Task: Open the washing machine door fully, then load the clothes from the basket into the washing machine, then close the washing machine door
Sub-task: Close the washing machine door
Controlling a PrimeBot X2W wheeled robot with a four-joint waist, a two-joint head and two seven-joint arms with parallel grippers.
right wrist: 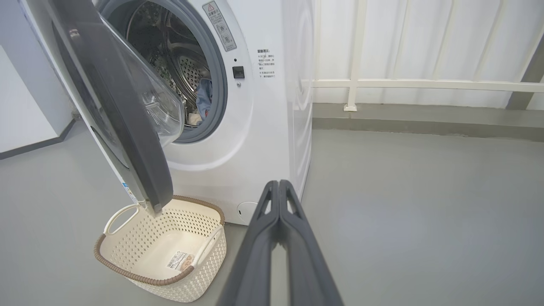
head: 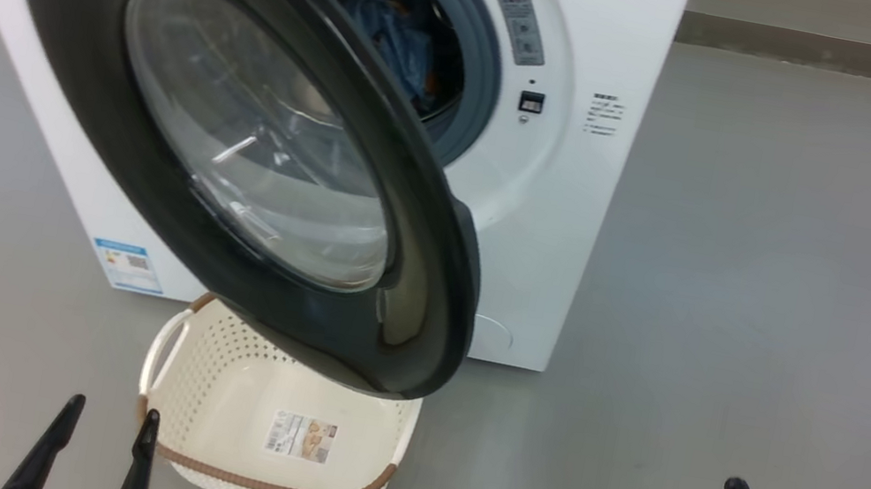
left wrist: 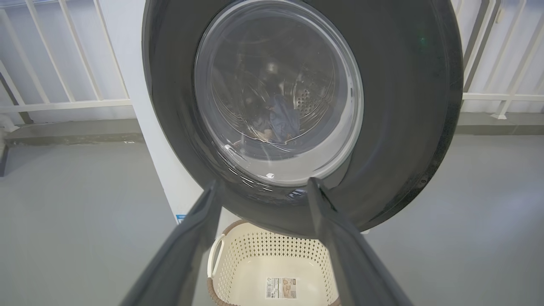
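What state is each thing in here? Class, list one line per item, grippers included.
washing machine door: partly open, swung outward
clothes: inside the drum
basket: empty, upright on the floor
left gripper: open, holding nothing
right gripper: shut, holding nothing

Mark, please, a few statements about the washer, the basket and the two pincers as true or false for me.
1. The basket is empty. True.
2. The washing machine door is shut. False: it stands partly open, with its lower edge over the basket.
3. The clothes lie inside the washing machine. True.
4. The right pincer is open. False: it is closed tight and holds nothing.
5. The left pincer is open and empty. True.
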